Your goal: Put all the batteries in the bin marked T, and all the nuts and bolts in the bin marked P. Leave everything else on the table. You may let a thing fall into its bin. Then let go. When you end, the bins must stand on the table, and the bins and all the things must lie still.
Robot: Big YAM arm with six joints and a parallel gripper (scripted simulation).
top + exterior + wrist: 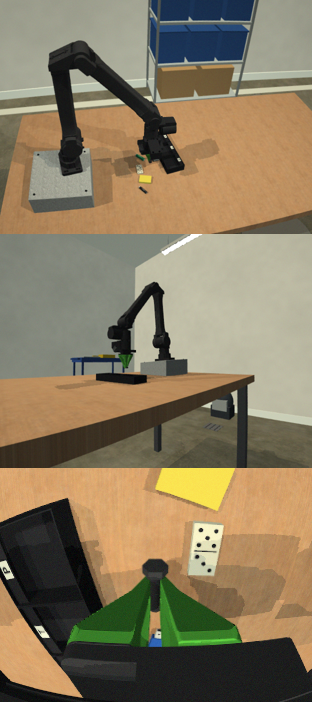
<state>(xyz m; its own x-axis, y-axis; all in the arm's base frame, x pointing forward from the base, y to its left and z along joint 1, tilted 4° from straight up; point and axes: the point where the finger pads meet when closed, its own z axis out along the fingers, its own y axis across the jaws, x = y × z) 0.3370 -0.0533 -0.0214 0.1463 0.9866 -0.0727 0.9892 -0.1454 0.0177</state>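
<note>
Gripper [154,601] nearly closed, green fingers pinching a dark bolt [155,579] by its shank, held above the table [226,151] beside the black bins [40,576], domino [206,548] and yellow block [194,476] nearby

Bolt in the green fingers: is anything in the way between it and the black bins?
Nothing visible is. The gripper is shut on the bolt, and the black bins sit right beside it, with only bare wood between. The domino and yellow block lie on the other side.
</note>
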